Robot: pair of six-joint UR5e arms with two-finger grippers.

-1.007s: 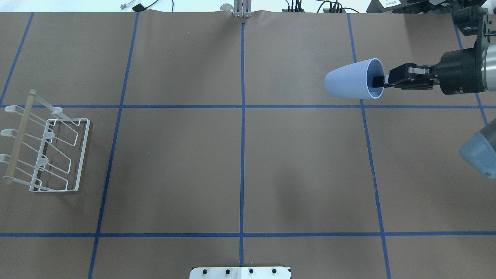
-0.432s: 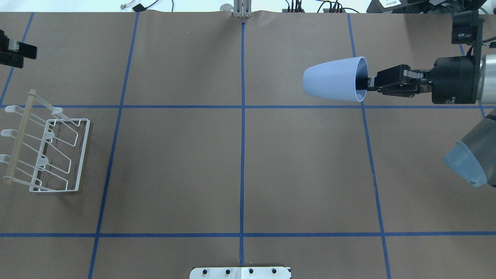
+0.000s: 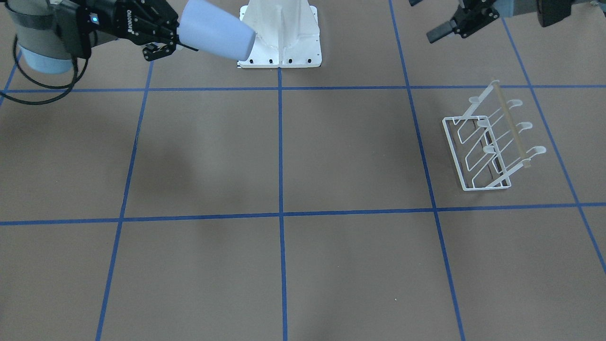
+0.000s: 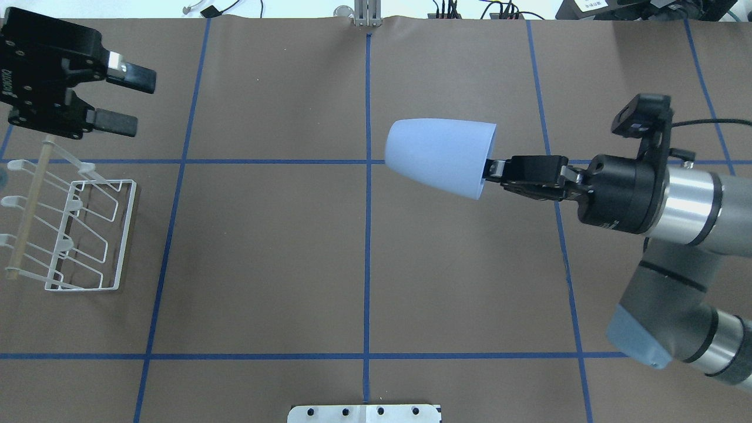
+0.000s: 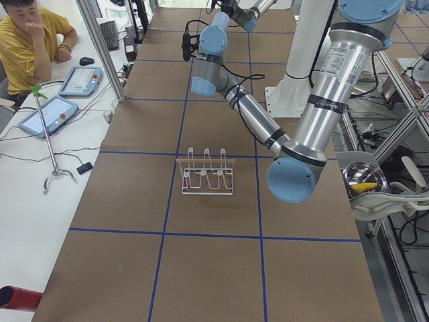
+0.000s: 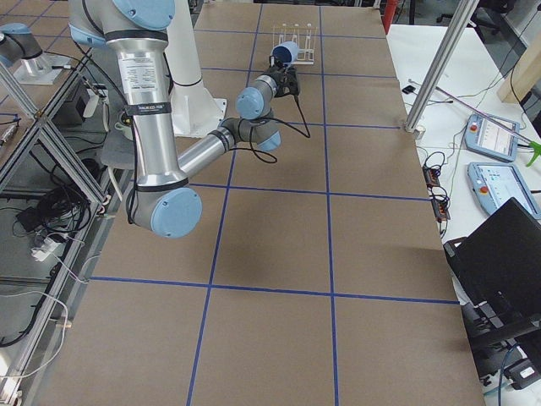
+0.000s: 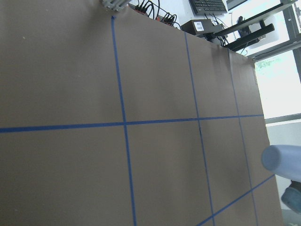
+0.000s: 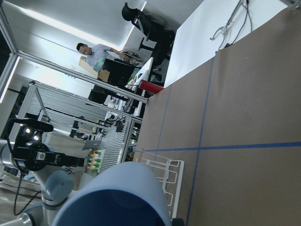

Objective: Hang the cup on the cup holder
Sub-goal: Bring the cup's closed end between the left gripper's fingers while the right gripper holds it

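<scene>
The right gripper [image 4: 493, 170] clamps the rim of the light blue cup [image 4: 437, 155], holding it sideways in the air near centre. The left gripper [image 4: 130, 101] hangs spread and empty, on the far side of the white wire cup holder [image 4: 127, 235] at left.

1. The rack [image 4: 127, 235] stands at the table's [image 4: 264, 264] left end.
2. The cup [image 4: 437, 157] hangs above mid-table, just right of centre, on the right gripper [image 4: 490, 170].
3. The left gripper [image 4: 144, 104] hovers above that left end, apart from the rack.
</scene>
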